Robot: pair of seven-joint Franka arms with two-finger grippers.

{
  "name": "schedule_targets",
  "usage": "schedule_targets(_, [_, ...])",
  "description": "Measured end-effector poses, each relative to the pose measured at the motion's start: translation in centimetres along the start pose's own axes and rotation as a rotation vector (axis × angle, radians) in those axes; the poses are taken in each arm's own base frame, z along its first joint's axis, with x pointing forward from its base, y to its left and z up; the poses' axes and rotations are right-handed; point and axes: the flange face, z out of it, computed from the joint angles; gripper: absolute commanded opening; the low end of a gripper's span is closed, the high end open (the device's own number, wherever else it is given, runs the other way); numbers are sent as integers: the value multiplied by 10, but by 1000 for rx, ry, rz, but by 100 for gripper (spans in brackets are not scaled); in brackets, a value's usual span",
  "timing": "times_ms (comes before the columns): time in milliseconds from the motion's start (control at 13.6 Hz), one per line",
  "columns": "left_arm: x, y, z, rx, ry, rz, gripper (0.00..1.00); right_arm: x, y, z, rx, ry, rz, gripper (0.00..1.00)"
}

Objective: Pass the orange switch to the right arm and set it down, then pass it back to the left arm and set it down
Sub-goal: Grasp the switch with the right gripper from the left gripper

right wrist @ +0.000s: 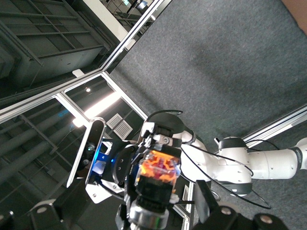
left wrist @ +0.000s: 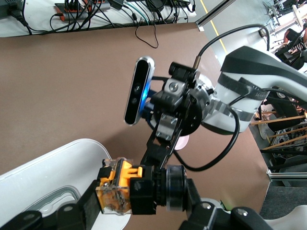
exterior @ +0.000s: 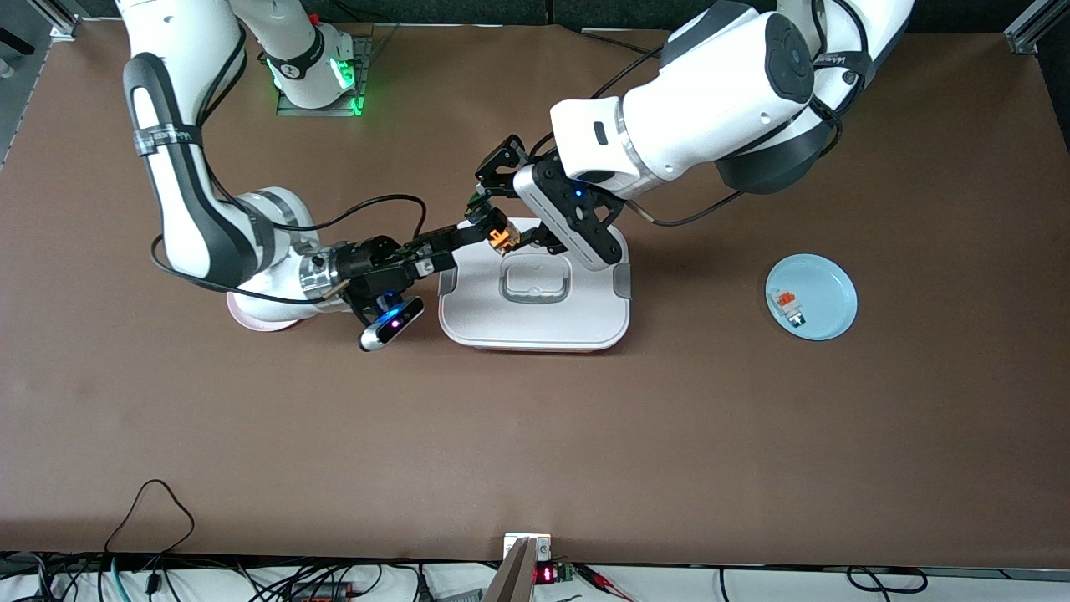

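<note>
The orange switch [exterior: 499,237] hangs in the air over the edge of the white box [exterior: 535,322] that lies nearest the arm bases. My left gripper [exterior: 495,221] is shut on it lengthwise. In the left wrist view one finger presses the orange rear part [left wrist: 115,184] and the other presses the round face end. My right gripper [exterior: 483,232] reaches in from the right arm's end. In the right wrist view its fingers [right wrist: 206,201] stand apart from the switch body [right wrist: 156,189], so it is open around the switch.
A blue plate [exterior: 827,288] toward the left arm's end holds a small white block with orange tabs [exterior: 787,306]. A pink plate [exterior: 251,322] shows partly under the right arm. Cables lie along the table edge nearest the front camera.
</note>
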Motion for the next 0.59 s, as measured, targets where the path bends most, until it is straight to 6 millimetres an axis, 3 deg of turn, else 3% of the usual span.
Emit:
schedule_targets(294, [0, 0, 0, 0, 0, -4, 15, 2, 6, 11, 25, 7, 10, 99])
schedule_targets(587, [0, -1, 0, 1, 1, -9, 15, 3, 9, 20, 48, 10, 15, 88])
